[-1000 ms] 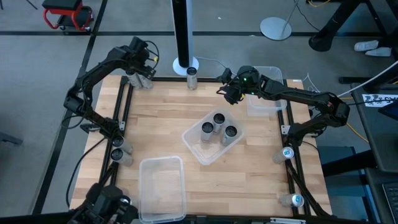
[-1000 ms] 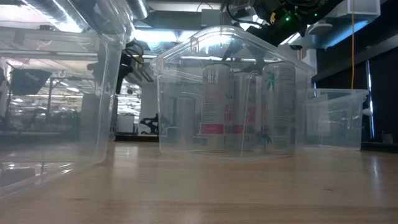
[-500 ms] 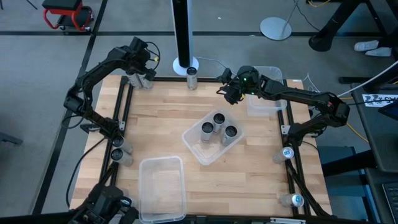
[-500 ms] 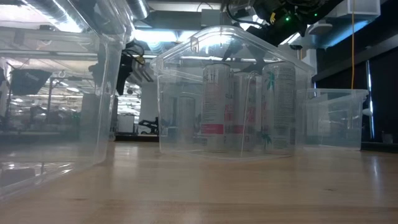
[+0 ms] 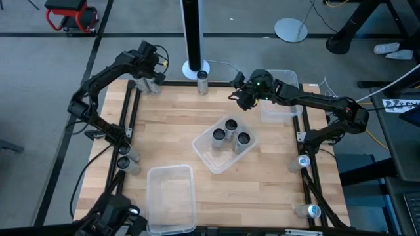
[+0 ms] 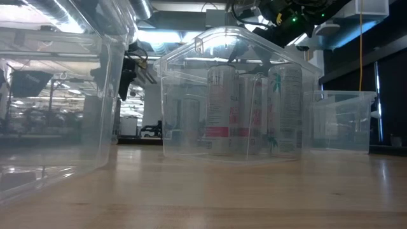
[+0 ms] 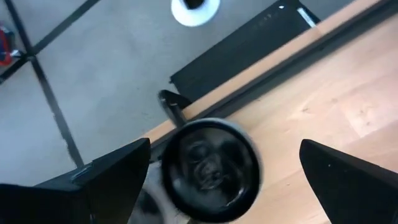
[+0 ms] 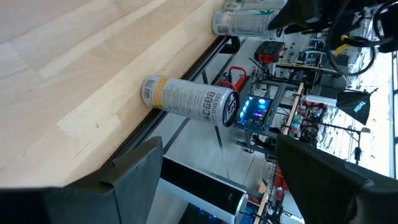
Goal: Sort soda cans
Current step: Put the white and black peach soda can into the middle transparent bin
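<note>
Since a second ago my left hand (image 5: 149, 73) has spread its fingers wide over a dark-topped can (image 5: 155, 84) at the tabletop's (image 5: 170, 124) far left corner. From above, three cans (image 5: 230, 133) stand in the middle bin (image 5: 209, 159); my right hand (image 5: 240, 97) hovers parted, empty. Left wrist view: the can top (image 7: 210, 168) sits between my fingers. It's light, thin-walled and slick, I judge; grip the sides gently.
</note>
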